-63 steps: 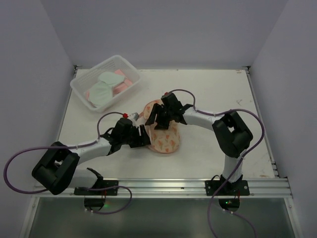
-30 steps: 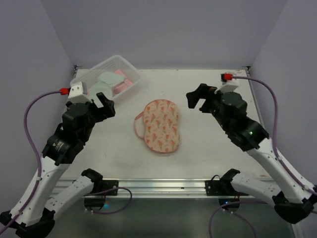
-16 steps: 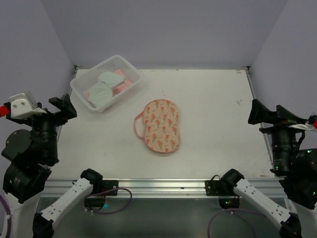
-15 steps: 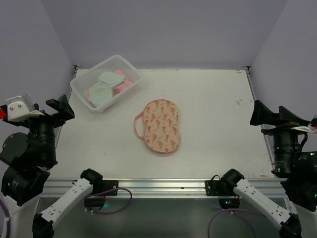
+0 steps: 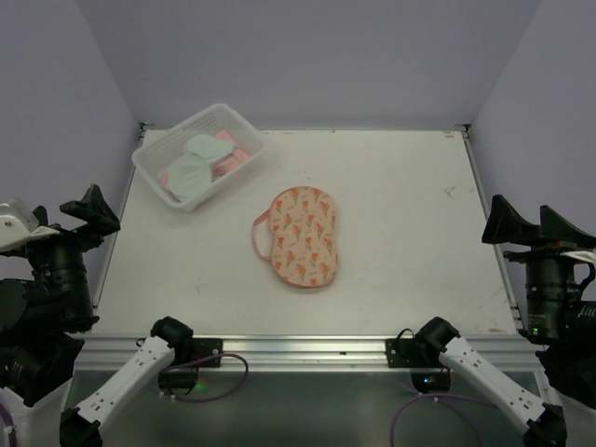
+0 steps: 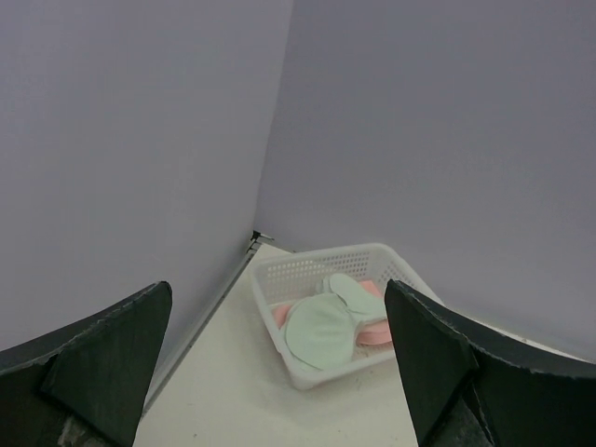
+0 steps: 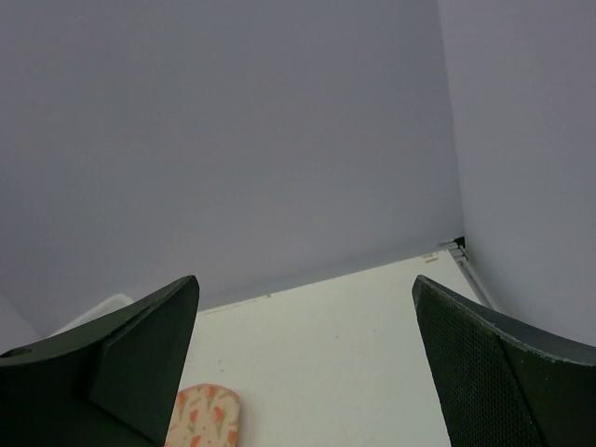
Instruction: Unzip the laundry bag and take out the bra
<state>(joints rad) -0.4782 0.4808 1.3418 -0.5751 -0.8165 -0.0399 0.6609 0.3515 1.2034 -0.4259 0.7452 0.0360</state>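
On bench (image 5: 400,205): domed peanut-shaped fabric laundry bag (image 5: 300,237); mint moulded-cup bra (image 5: 189,172) in perforated tub (image 5: 233,178). Left claw (image 6: 277,307), right claw (image 5: 521,222) gaping, empty.

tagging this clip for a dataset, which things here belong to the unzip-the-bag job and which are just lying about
Part of the job:
laundry bag, lying mid-table
bra, mint-green, lying in the tub

Just lying about:
clear plastic tub, at the far left corner
pink fabric in the tub beside the bra
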